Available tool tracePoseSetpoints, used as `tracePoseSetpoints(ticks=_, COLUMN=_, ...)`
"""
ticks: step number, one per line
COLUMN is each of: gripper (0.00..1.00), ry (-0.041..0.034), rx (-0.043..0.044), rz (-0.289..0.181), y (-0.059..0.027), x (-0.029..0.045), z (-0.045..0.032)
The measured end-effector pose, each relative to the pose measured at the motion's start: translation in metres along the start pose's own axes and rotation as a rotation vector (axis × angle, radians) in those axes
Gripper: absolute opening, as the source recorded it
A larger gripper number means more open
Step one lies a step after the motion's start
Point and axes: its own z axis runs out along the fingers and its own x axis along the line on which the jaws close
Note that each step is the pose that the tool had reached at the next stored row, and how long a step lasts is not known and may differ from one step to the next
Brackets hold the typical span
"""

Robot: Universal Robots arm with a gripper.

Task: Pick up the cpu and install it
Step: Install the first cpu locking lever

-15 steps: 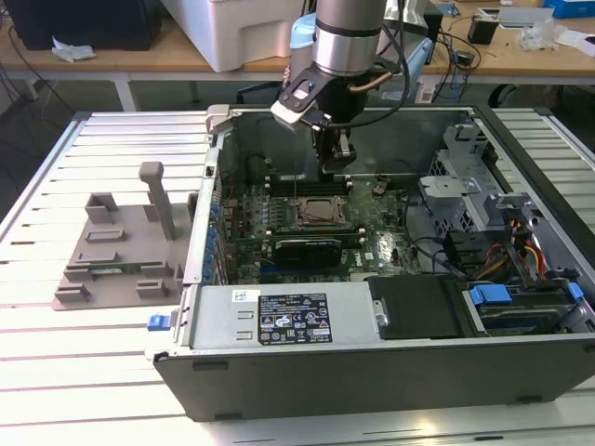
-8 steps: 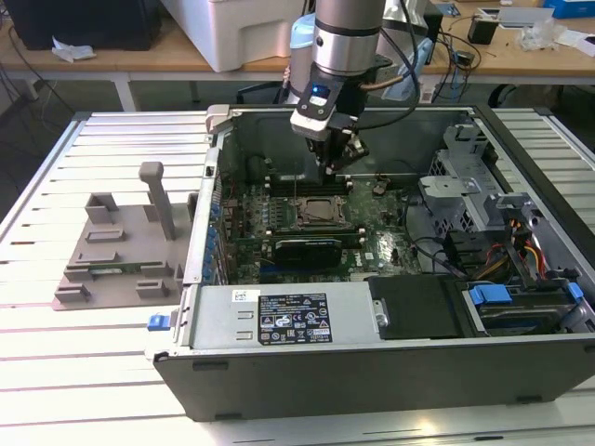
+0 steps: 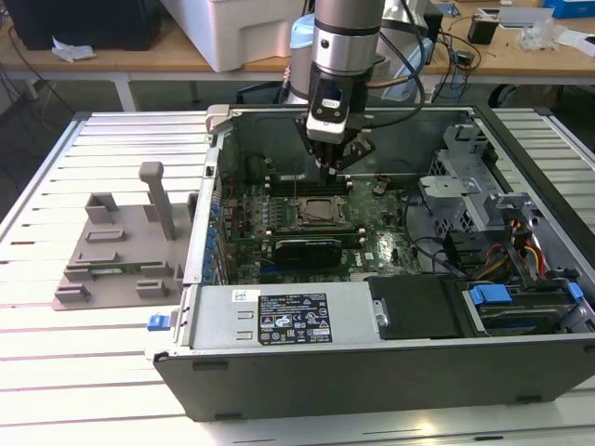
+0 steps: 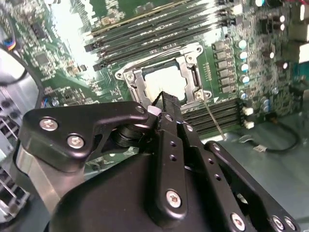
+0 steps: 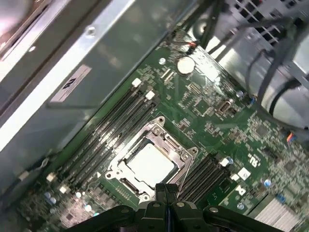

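Table (image 3: 56,372) with an open computer case (image 3: 372,362) lying on its side, arm hanging over the motherboard.

Biggest stuff first: the slatted table carries the case and, toward the exterior view's left, a grey fixture tray (image 3: 112,255). Inside the case, the green motherboard (image 3: 246,260) lies flat, with the socket (image 3: 321,212) roughly in the middle. The cpu (image 5: 149,164) is sitting flat in that socket, pale metal top facing up, edges squared up with the metal frame around it; it's square, so no real long axis. The gripper (image 3: 333,167) hangs just above the socket, not touching the chip. In both wrist views its fingers (image 5: 166,192) look pressed together, nothing pinched between them.
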Motion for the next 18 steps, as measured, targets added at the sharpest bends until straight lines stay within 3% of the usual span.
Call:
tracePoseSetpoints(ticks=4, gripper=0.11, ry=-0.0046, rx=-0.0008, rz=-0.085, y=0.0000, x=0.0000, z=0.0000)
tracePoseSetpoints(ticks=6, gripper=0.11, ry=-0.0080, rx=-0.0016, rz=-0.150, y=0.0000, x=0.0000, z=0.0000)
tracePoseSetpoints(ticks=12, gripper=0.11, ry=-0.0132, rx=-0.0047, rz=-0.270, y=0.0001, x=0.0000, z=0.0001)
tracePoseSetpoints(ticks=14, gripper=0.11, ry=-0.0104, rx=-0.0113, rz=-0.308, y=0.0000, x=0.0000, z=0.0000)
tracePoseSetpoints(ticks=16, gripper=0.11, ry=0.0004, rx=-0.0278, rz=-0.338, y=0.0000, x=0.0000, z=0.0000)
tracePoseSetpoints(ticks=18, gripper=0.11, ry=0.0069, rx=-0.0380, rz=-0.360, y=0.0000, x=0.0000, z=0.0000)
